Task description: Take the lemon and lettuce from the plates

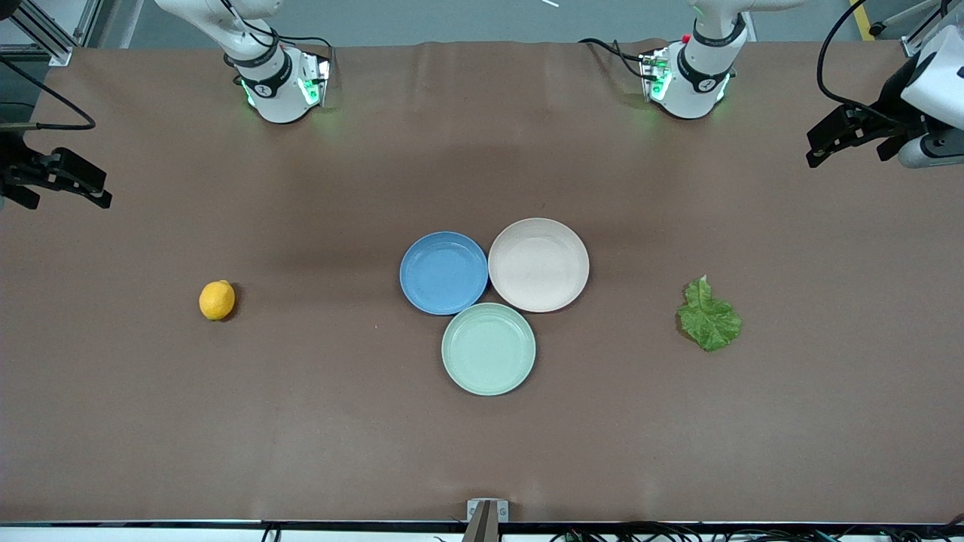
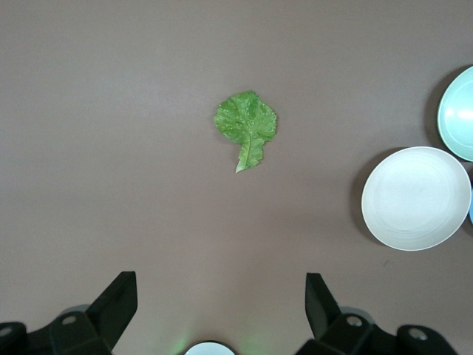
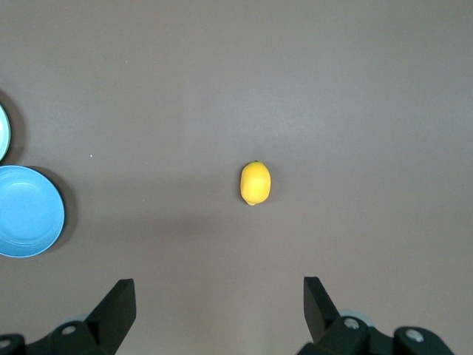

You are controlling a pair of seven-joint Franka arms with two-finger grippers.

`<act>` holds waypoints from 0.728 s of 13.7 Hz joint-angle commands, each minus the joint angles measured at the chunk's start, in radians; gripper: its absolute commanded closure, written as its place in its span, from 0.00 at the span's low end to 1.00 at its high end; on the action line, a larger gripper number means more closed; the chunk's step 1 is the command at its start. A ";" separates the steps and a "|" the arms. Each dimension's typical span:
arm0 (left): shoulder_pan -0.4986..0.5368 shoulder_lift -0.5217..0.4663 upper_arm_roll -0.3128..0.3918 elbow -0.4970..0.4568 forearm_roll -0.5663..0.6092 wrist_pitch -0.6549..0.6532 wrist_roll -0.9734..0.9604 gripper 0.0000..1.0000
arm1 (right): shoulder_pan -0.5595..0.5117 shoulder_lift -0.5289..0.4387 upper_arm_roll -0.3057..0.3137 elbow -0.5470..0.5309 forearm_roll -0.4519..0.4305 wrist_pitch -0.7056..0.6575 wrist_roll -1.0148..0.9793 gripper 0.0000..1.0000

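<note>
Lemon (image 1: 217, 299): you'll find it on the tabletop (image 1: 301, 421), toward the right arm's end.
Lettuce (image 1: 709, 316): on the tabletop, toward the left arm's end.
Plates: blue plate (image 1: 443, 272) and beige plate (image 1: 538, 264), touching, both bare.
Left claw (image 1: 847, 139): spread, holding nothing, raised above the tabletop's end.
Right claw (image 1: 64, 179): spread, holding nothing, raised above its end of the tabletop.

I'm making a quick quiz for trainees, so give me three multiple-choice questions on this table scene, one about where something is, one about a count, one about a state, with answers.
1. Where does the lemon lie?
A. On the blue plate
B. On the bare table, toward the right arm's end
C. On the mint-green plate

2. How many plates are on the table?
A. Two
B. Three
C. Four

3. What state are the two grippers in?
A. Both open, holding nothing
B. Left shut on the lettuce
C. Right shut on the lemon

Answers:
1 B, the lemon rests on brown table apart from every plate.
2 B, the blue plate, the beige plate and the mint-green plate cluster mid-table.
3 A, the left gripper over the lettuce and the right gripper show spread fingers.
</note>
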 commanded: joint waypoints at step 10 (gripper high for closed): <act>0.003 0.020 0.004 0.052 -0.001 -0.004 0.013 0.00 | -0.008 -0.032 0.006 -0.028 0.012 0.009 0.005 0.00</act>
